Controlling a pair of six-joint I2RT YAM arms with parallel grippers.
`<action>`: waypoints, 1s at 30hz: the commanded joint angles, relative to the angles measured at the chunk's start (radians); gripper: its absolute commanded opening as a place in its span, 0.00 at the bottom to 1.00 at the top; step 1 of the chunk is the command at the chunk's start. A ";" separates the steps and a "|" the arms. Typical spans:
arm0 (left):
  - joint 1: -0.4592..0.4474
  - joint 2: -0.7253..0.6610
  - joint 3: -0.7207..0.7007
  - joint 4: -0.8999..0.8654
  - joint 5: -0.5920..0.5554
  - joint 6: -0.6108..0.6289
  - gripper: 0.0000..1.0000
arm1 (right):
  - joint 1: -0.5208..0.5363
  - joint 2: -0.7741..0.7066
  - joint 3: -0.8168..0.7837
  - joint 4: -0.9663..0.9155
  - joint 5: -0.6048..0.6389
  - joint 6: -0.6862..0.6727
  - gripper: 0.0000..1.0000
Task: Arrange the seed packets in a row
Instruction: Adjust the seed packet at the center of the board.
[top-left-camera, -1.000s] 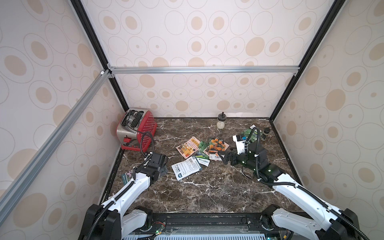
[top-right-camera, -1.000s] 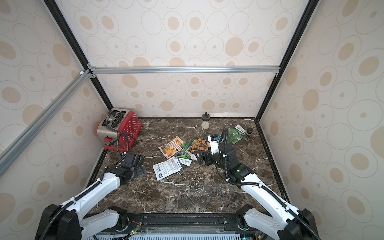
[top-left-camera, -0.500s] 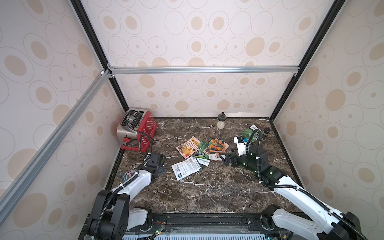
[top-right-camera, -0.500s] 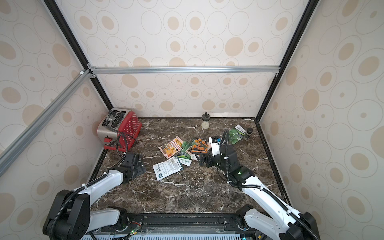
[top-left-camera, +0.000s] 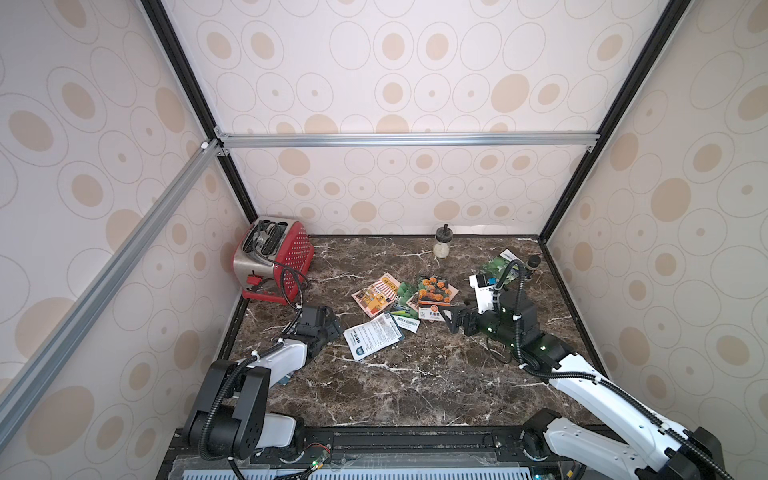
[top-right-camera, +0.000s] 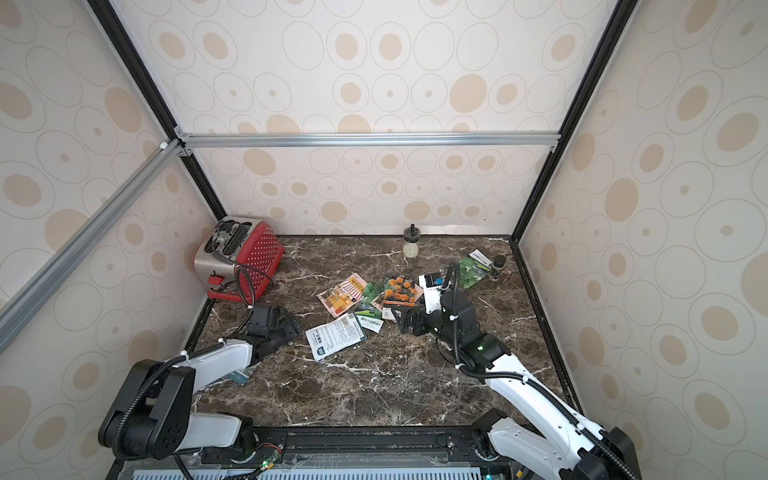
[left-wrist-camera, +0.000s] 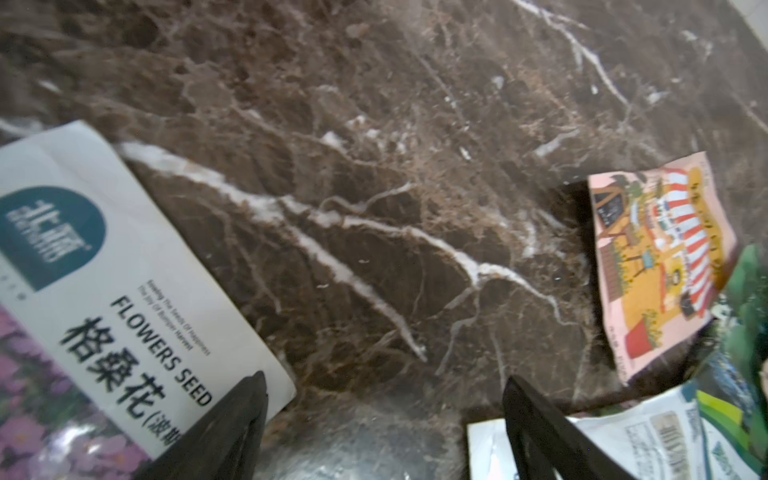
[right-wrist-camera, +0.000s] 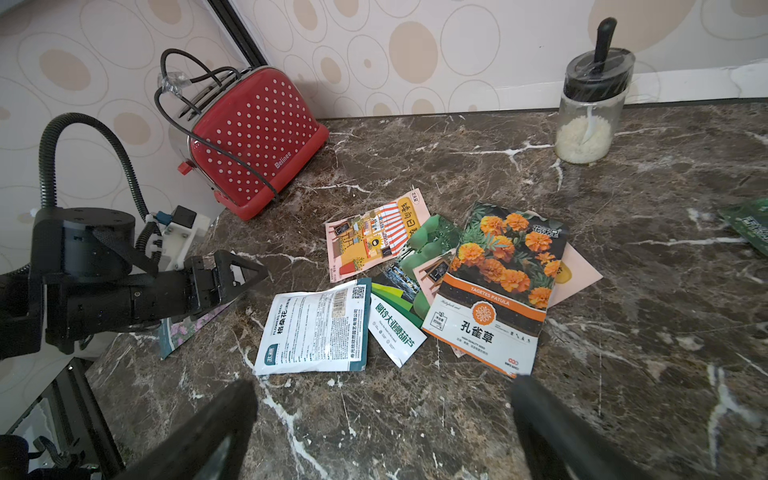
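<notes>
Several seed packets (top-left-camera: 401, 297) lie flat and overlapped at the middle of the surface (top-left-camera: 415, 386), long axes at mixed angles. The white-backed packet (top-left-camera: 374, 334) lies diagonally, just beside the spread, empty left pincer (top-left-camera: 336, 328). The right pincer (top-left-camera: 451, 322) is spread and empty, near the marigold packet (top-left-camera: 434, 296). The glass jar (right-wrist-camera: 594, 83) holds white granules (right-wrist-camera: 575, 143) and a spoon (right-wrist-camera: 589, 122).

A robot test cell dressed as a kitchen. Cream wallpaper panels with beige ovals (top-left-camera: 374, 62) fill a frame of black posts (top-left-camera: 181, 66) and silver aluminium bars (top-left-camera: 407, 139). Two white-and-black robot arms (top-left-camera: 586, 380) stand at the front of a dark brown marble-look countertop (top-left-camera: 415, 386), which bears a red polka-dot toaster (top-left-camera: 272, 259) and a black-lidded glass jar (top-left-camera: 442, 247).
</notes>
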 joint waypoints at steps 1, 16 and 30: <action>0.002 0.062 0.021 0.071 0.090 -0.051 0.89 | -0.003 -0.012 -0.003 -0.010 0.016 -0.006 0.99; -0.036 0.251 0.446 -0.104 0.095 0.102 0.91 | -0.002 -0.015 0.013 -0.037 0.057 -0.025 0.99; -0.044 -0.145 0.413 -0.769 -0.089 0.174 0.95 | -0.003 0.065 0.041 -0.051 0.000 -0.008 0.99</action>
